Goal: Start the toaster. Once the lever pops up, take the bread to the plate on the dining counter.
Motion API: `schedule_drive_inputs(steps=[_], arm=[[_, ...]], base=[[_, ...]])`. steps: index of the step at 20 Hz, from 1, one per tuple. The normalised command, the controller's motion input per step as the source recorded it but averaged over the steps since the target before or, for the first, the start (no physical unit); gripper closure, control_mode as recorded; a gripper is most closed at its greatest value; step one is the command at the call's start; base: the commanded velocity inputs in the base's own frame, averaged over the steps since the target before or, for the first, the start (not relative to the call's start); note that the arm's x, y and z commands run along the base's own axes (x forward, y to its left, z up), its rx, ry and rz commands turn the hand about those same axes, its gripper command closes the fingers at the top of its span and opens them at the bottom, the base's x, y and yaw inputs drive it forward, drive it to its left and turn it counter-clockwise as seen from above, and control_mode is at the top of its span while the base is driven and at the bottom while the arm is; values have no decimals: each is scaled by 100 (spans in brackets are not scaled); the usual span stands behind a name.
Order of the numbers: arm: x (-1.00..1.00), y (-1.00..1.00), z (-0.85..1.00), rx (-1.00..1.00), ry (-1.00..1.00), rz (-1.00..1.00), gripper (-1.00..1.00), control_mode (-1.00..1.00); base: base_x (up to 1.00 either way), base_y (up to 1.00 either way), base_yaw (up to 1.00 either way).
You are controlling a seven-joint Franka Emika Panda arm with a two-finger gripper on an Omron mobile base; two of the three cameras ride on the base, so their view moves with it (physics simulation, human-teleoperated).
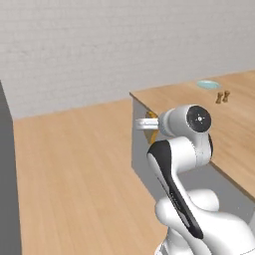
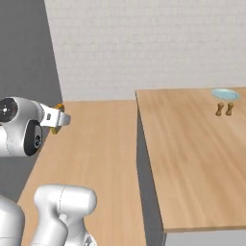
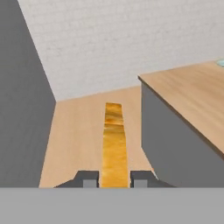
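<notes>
Gripper w/ bread over wood floor, beside dining counter.

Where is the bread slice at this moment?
The bread is held edge-on between the jaws of the gripper in the hand view, in the air over the wooden floor, left of the dining counter and not yet above it.

Bread edge-on, held; plate on dining counter.
</notes>
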Motion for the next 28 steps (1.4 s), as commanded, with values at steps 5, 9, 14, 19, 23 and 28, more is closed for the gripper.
schedule_drive_inputs(steps=[5, 9, 14, 19, 23, 28], arm=[[0, 0, 0, 0, 0, 0, 100, 100], [0, 0, 0, 0, 0, 0, 100, 100], [0, 0, 0, 0, 0, 0, 100, 100], [0, 0, 0, 0, 0, 0, 100, 100], [0, 0, 0, 0, 0, 0, 100, 100], [0, 0, 0, 0, 0, 0, 100, 100]], base=[[100, 100, 0], [100, 100, -1], [100, 100, -3], [100, 100, -5], [100, 91, -2], [100, 36, -22]])
